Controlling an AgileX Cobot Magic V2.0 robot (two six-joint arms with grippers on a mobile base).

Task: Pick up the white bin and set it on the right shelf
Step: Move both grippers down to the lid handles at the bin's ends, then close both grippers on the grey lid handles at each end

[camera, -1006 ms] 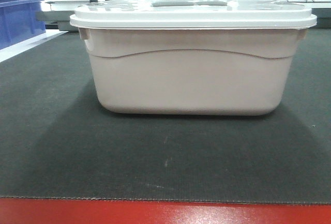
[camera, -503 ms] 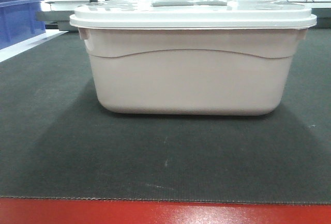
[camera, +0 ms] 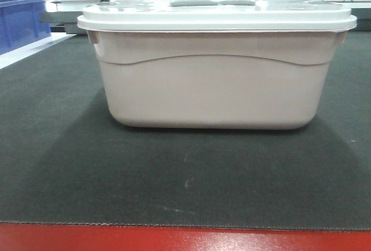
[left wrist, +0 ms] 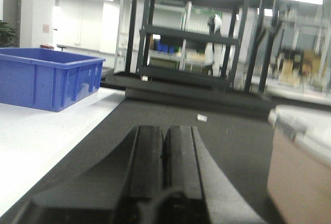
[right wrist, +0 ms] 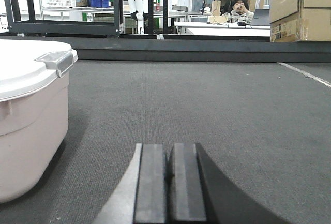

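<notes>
While the white bin [camera: 214, 83] is sitting closed on the dark mat [camera: 185, 187], the left gripper [left wrist: 165, 131] and right gripper [right wrist: 168, 149] are flanking it without touching, each with jaws pressed together and gripping nothing. Uneven squeezing on the smooth walls is probably risking a slip, and lifting under the white lid [camera: 217, 16] risks popping it off.

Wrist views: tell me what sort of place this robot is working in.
Likely a robotics lab or warehouse-style workshop: dark metal racks stand beyond the black mat, cardboard boxes are stacked at the side, and a person sits at a desk behind.
</notes>
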